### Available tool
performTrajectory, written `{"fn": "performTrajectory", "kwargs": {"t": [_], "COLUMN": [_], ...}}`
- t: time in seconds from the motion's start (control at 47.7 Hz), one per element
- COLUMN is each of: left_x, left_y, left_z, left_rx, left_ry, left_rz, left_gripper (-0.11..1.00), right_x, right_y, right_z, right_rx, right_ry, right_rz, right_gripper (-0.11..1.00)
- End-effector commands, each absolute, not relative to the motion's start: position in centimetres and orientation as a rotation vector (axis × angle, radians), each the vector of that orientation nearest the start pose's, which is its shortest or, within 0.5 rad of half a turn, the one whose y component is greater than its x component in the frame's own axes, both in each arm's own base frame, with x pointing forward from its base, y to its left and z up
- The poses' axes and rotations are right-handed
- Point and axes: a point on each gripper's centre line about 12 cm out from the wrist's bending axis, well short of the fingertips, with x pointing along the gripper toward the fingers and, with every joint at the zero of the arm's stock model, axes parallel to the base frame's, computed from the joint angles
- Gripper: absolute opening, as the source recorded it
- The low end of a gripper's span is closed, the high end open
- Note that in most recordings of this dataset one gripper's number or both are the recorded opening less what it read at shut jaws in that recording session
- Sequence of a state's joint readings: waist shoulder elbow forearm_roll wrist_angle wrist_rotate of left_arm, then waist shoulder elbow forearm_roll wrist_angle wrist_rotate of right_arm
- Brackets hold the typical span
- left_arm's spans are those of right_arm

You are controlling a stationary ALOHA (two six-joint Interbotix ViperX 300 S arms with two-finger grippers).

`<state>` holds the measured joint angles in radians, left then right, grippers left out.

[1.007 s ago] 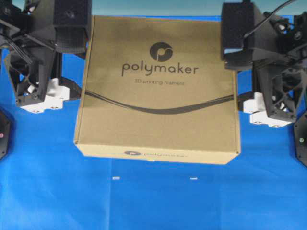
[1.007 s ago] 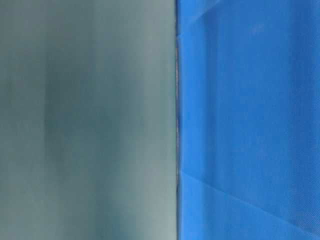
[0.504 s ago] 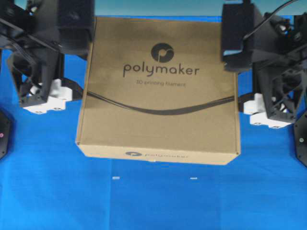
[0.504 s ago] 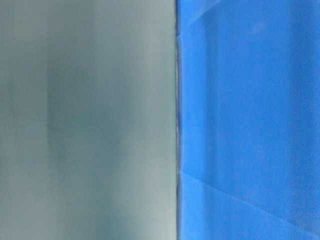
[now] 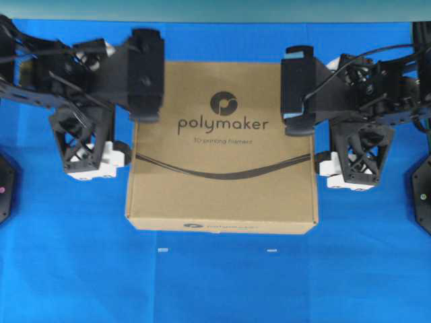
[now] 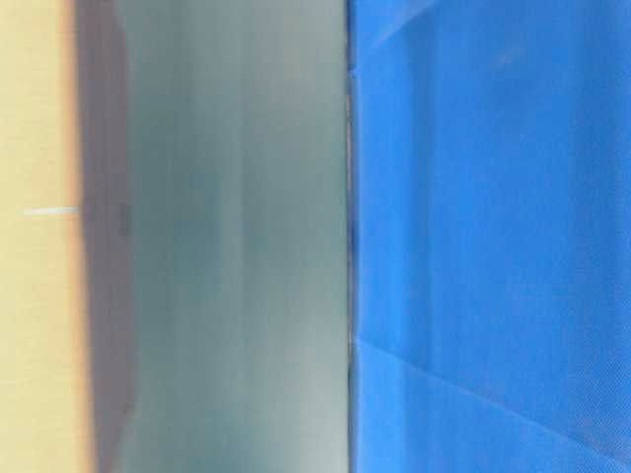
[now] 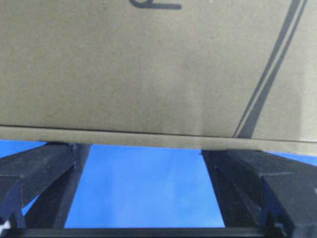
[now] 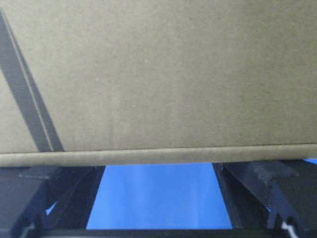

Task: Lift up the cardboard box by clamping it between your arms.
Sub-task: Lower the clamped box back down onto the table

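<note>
The cardboard box (image 5: 222, 148) is seen from overhead in the middle of the blue cloth (image 5: 215, 282), closed, so nothing of its contents can be told. Its printed top faces up, with a round emblem (image 5: 223, 103), the word "polymaker" and a curved dark line (image 5: 222, 171). It is flanked by the two arms: the left gripper (image 5: 145, 77) is set at its left edge and the right gripper (image 5: 298, 91) at its right edge, each overlapping a far corner. In both wrist views the fingers (image 7: 44, 173) (image 8: 257, 188) are held wide apart, passing under the box's edge, with blue cloth between them. At table level only a blurred tan strip (image 6: 39, 236) is made out.
</note>
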<state>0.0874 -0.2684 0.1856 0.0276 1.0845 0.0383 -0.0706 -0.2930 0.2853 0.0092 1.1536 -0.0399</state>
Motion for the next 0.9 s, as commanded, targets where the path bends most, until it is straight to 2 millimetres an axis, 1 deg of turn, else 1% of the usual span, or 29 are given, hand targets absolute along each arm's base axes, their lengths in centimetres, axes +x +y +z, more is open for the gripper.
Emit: {"fn": "performTrajectory", "kwargs": {"t": [0.0, 0.147, 0.189, 0.273, 0.357, 0.42, 0.671, 0.776, 0.881], "left_x": [35.2, 35.7, 35.8, 35.8, 35.7, 35.5, 34.5, 34.7, 35.2], "left_y": [3.5, 3.3, 3.3, 3.3, 3.3, 3.2, 3.3, 3.3, 3.4], "left_z": [35.9, 33.6, 32.8, 31.1, 29.4, 28.3, 23.9, 23.0, 22.2], "left_rx": [-0.001, -0.004, -0.006, -0.004, -0.001, 0.000, -0.004, 0.001, -0.002], "left_ry": [0.905, 0.901, 0.900, 0.889, 0.879, 0.882, 0.952, 0.946, 0.941], "left_rz": [0.088, 0.084, 0.085, 0.084, 0.082, 0.079, 0.079, 0.078, 0.078], "left_gripper": [0.87, 0.87, 0.87, 0.87, 0.87, 0.87, 0.87, 0.87, 0.87], "right_x": [33.4, 33.5, 33.5, 33.5, 33.6, 33.8, 34.6, 34.9, 35.1], "right_y": [-2.2, -2.2, -2.3, -2.3, -2.4, -2.4, -2.5, -2.4, -2.5], "right_z": [32.2, 29.5, 28.5, 27.0, 25.8, 25.2, 21.7, 20.3, 19.3], "right_rx": [0.018, 0.011, 0.014, 0.014, 0.013, 0.013, 0.010, 0.008, 0.007], "right_ry": [1.069, 1.086, 1.091, 1.084, 1.074, 1.058, 1.082, 1.094, 1.102], "right_rz": [-0.038, -0.035, -0.037, -0.038, -0.040, -0.040, -0.039, -0.036, -0.036], "right_gripper": [0.99, 0.99, 0.99, 0.99, 0.99, 0.99, 0.99, 0.99, 0.99]}}
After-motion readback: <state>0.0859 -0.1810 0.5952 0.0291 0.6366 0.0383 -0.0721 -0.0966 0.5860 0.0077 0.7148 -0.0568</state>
